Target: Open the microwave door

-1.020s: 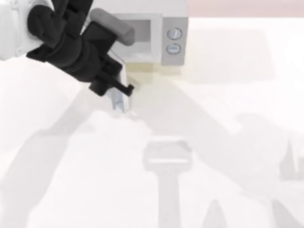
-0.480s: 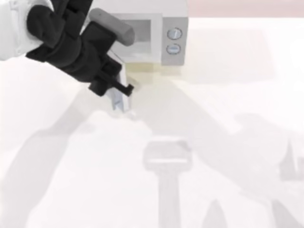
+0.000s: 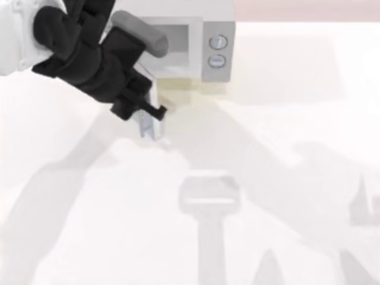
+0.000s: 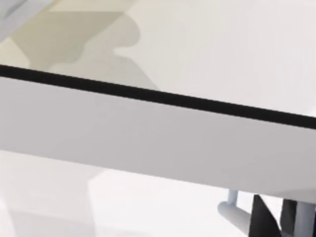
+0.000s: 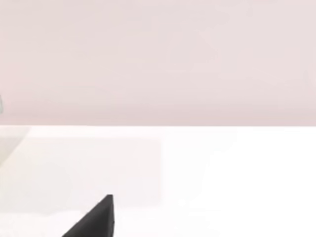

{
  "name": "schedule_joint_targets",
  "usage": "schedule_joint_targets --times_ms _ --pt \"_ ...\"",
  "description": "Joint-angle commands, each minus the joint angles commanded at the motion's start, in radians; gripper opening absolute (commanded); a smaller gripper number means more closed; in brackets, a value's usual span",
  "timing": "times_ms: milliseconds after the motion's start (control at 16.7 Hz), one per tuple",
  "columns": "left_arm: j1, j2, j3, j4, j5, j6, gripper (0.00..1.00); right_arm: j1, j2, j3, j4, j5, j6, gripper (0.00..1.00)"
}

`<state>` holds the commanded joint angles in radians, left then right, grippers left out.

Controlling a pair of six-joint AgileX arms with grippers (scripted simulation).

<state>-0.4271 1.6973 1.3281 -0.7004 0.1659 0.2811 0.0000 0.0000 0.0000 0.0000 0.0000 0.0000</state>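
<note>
At the table's far edge, the boxy grey microwave [image 3: 196, 41] stands open, its flat door [image 3: 149, 113] swung outward, handle [image 4: 237, 217] clasped in the left gripper [image 3: 148, 110] jaws; right jaws' state cannot be told.

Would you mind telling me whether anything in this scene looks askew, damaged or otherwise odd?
Nothing stands out. The microwave sits squarely at the table's far edge, its door swung wide open towards the camera, with the left gripper at the door's handle edge. Nothing looks spilled or broken.

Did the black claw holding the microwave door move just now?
No. In the top view the left gripper sits at the same spot on the microwave door, at the same distance from the microwave.
</note>
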Motion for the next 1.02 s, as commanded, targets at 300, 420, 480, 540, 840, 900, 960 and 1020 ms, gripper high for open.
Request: schedule_joint_targets --times_ms 300,420,480,540,840,900,960,1020 --pt "0.045 -0.022 -0.019 -0.023 0.05 0.114 0.0 0.0 0.0 0.0 0.0 0.0 0.0 1.0" --pt "0.065 -0.032 -0.029 -0.034 0.076 0.162 0.0 0.0 0.0 0.0 0.0 0.0 0.0 1.0" --pt "0.073 -0.037 -0.032 -0.037 0.085 0.178 0.0 0.0 0.0 0.0 0.0 0.0 0.0 1.0" --pt "0.077 -0.04 -0.033 -0.038 0.089 0.183 0.0 0.0 0.0 0.0 0.0 0.0 0.0 1.0" --pt "0.077 -0.04 -0.033 -0.038 0.089 0.183 0.0 0.0 0.0 0.0 0.0 0.0 0.0 1.0" --pt "0.077 -0.04 -0.033 -0.038 0.089 0.183 0.0 0.0 0.0 0.0 0.0 0.0 0.0 1.0" --pt "0.077 -0.04 -0.033 -0.038 0.089 0.183 0.0 0.0 0.0 0.0 0.0 0.0 0.0 1.0" --pt "0.077 -0.04 -0.033 -0.038 0.089 0.183 0.0 0.0 0.0 0.0 0.0 0.0 0.0 1.0"
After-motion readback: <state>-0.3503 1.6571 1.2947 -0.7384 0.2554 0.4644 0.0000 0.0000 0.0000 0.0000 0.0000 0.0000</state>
